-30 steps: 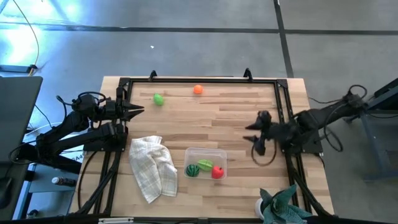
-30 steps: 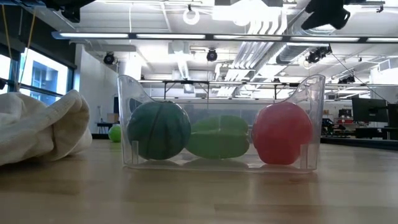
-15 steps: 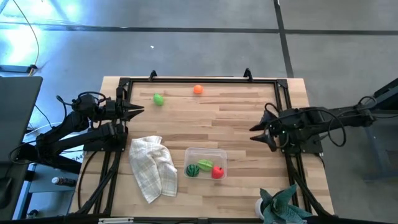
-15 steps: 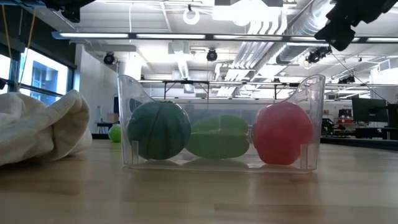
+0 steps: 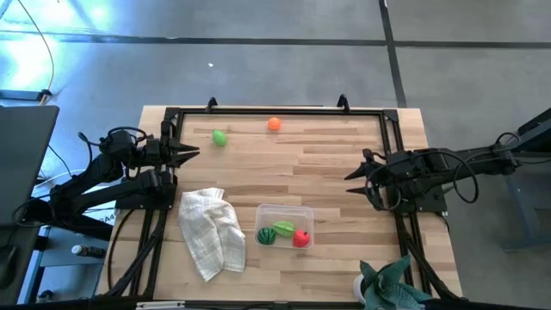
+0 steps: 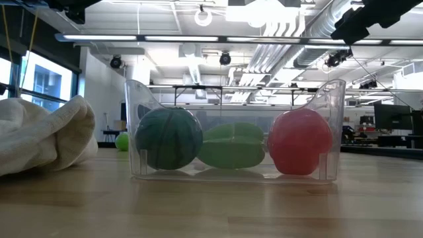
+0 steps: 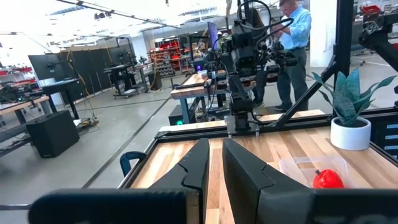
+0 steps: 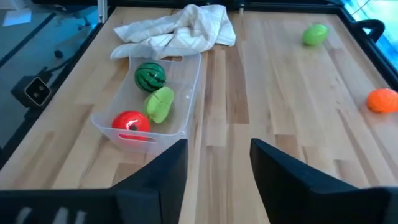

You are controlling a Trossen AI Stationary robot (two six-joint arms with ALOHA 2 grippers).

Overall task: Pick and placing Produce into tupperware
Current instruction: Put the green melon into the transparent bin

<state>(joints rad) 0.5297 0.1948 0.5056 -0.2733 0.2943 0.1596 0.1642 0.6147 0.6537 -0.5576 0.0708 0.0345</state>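
The clear tupperware sits on the table's near middle. It holds a round dark-green striped piece, a light-green leafy piece and a red piece. An orange piece and a small bright-green piece lie on the wood near the far edge. My right gripper hovers open at the table's right side, slanting down and pointing left, well apart from the container. My left gripper waits shut at the left edge.
A crumpled white checked cloth lies just left of the container. A teal spiky plant in a white pot stands at the near right corner. A black frame borders the table. A person stands beyond the table.
My right arm has drawn back toward the table's right edge and turned from a blurred, downward-hanging pose into a less steep one with its fingers pointing left. The container and the produce have stayed where they were.
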